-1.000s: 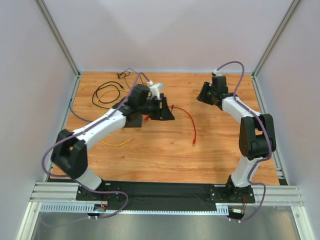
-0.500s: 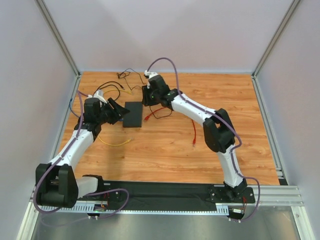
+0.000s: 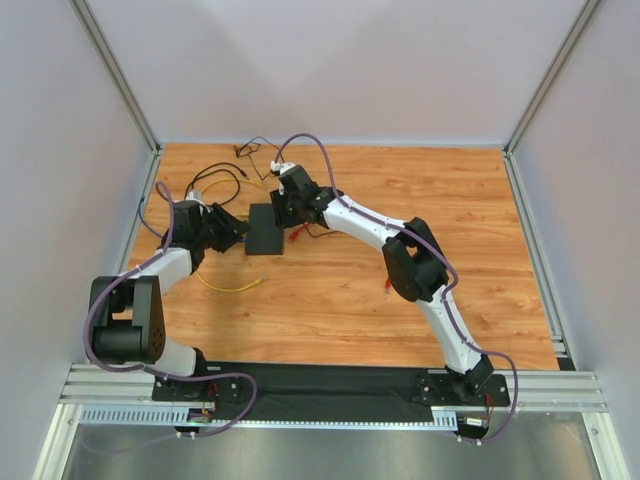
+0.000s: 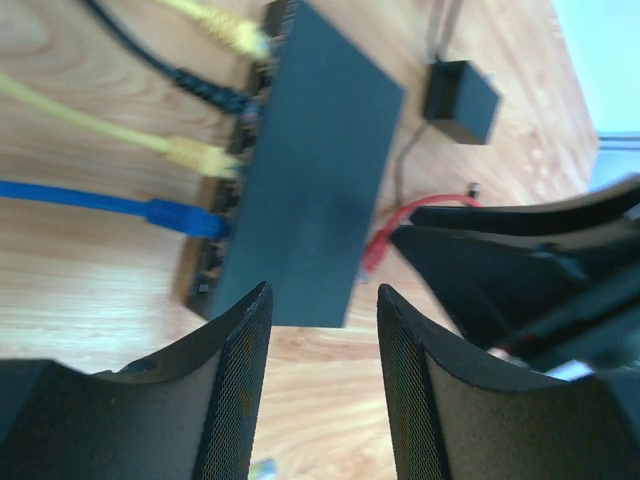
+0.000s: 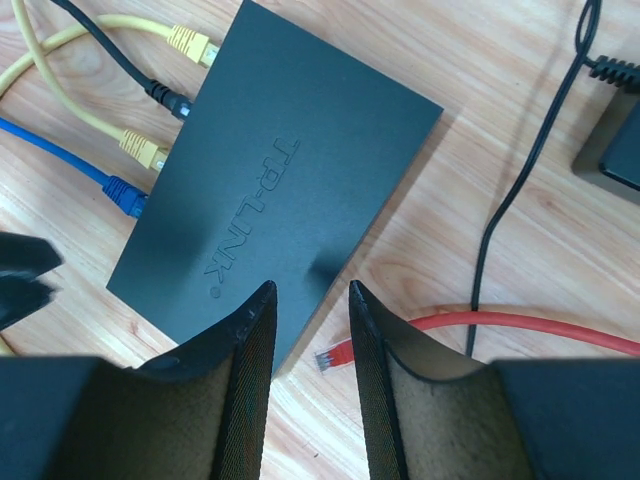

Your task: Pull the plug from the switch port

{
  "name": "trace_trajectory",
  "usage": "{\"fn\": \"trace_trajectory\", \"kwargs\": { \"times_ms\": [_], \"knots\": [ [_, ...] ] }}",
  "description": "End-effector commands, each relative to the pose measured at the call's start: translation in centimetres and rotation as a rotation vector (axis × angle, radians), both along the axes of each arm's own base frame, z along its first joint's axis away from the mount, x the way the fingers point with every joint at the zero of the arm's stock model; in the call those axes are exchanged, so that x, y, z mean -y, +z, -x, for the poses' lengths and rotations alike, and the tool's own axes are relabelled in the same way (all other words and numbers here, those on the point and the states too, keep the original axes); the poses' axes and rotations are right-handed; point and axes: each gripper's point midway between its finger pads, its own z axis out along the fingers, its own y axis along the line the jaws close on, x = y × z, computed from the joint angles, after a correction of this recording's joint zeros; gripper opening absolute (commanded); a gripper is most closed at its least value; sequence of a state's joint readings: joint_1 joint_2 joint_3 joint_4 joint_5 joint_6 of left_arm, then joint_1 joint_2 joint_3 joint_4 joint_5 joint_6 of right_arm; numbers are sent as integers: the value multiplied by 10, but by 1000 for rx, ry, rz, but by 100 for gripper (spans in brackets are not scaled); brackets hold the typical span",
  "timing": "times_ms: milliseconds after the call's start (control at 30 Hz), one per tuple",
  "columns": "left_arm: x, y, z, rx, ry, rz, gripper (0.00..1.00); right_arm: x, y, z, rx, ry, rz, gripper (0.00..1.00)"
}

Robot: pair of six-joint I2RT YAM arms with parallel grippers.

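- On the worktop (image 3: 470, 200), toward 10 o'clock from its middle, the switch (image 3: 266, 232) lay flat, lid up.
- Change: a second earlier the left arm lay over the switch and the right arm sat far off at 2 o'clock. Since then the left had drawn back and the right had swung across.
- At this moment the left claw (image 3: 238, 230) sat just off the switch's 9 o'clock side. The right claw (image 3: 288, 215) hung by its 1 o'clock corner.
- Left claw: jaws moderately apart and empty, with the switch's near end showing through the gap in its wrist view.
- Right claw: jaws narrower but parted, gripping nothing, poised above the switch's near corner.
- Seated along the port edge, which faced 10 o'clock in the right wrist view, were two yellow plugs (image 5: 185, 42), a black plug (image 5: 165, 97) and a blue plug (image 5: 125, 195). The blue one was nearest the left claw.
- A red plug (image 5: 335, 357) lay loose on the wood at the switch's 5 o'clock, in no port.
- Judgement: the arms looked newly posed either side of the switch, perhaps one to brace and one to pull. No plug was gripped, so the pull remained to be done. Which plug was meant, I could not tell.
- Writing: "TP-LINK" (image 5: 250, 220) embossed on the lid.
- A black adapter (image 5: 612, 150) lay at 2 o'clock of the switch; no label could be read on it.
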State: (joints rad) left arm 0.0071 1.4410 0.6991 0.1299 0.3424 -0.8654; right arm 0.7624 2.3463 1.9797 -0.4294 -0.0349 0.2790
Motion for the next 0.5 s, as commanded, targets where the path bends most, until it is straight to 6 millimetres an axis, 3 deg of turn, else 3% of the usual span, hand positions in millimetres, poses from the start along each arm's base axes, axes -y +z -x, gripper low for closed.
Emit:
{"fn": "trace_trajectory", "kwargs": {
  "times_ms": [0,167,467],
  "knots": [
    [-4,-2,-11,55,-13,-18,54,-3,15,-9,49,12,-12,37],
    [-5,-26,-14,-19,-45,-48,48,-1,16,-11,57,12,-6,37],
    [-4,-38,-16,-44,-62,-60,47,6,17,-13,62,9,-3,38]
  ]
}}
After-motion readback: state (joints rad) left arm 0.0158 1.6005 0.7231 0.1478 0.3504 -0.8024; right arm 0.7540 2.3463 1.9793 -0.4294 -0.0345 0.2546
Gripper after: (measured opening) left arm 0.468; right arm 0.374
